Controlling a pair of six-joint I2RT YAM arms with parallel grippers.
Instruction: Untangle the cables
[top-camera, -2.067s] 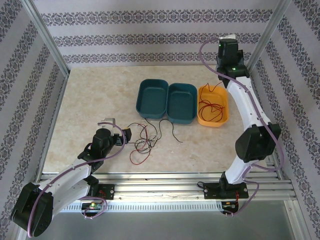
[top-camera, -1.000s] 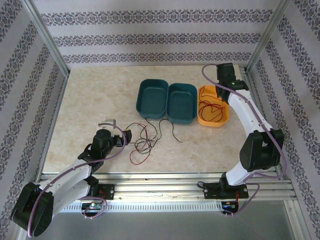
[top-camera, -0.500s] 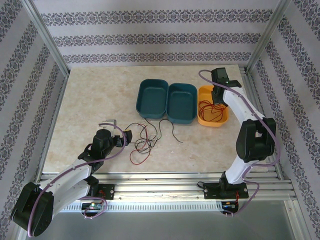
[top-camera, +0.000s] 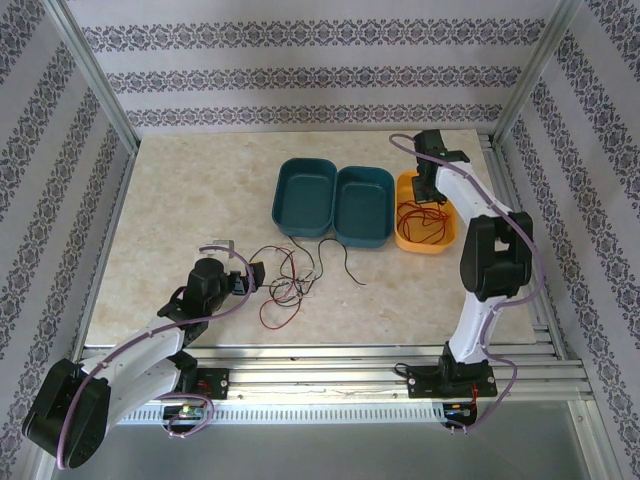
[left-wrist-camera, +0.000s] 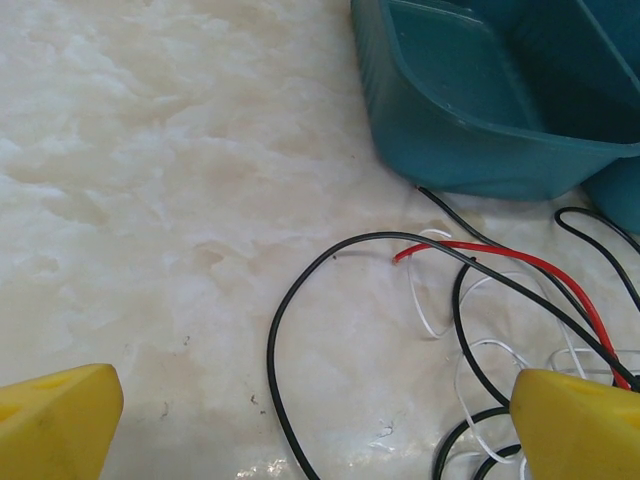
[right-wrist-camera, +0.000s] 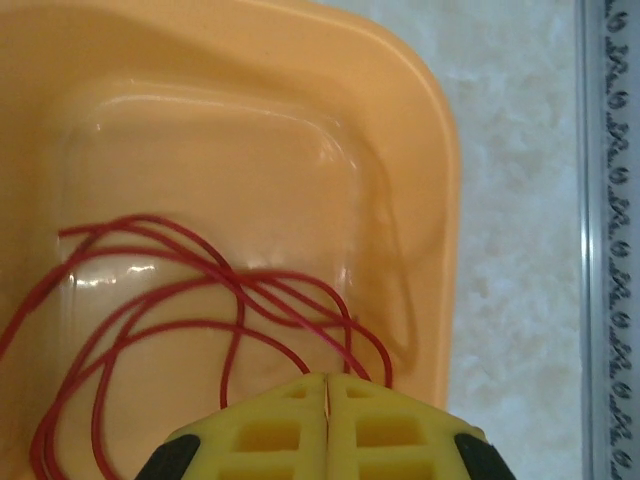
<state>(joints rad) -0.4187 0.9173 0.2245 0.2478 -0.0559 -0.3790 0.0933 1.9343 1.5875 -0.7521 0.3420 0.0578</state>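
Surface (top-camera: 180, 200) carries two teal tubs (top-camera: 303, 197), cropped at the frame edge in the left wrist view. The black, white and red cables (top-camera: 290, 285) tangled just in front of them run off that view's bottom. In the orange tub (right-wrist-camera: 420, 150), the right tool (right-wrist-camera: 327, 400) covers part of a coiled red cable (right-wrist-camera: 250, 290). The right arm has swung in and folded since a moment ago, its tool pinched fully closed on the red cable. The left arm has stayed stretched low, its left tool (left-wrist-camera: 320, 420) spread wide and empty over the tangle's edge.
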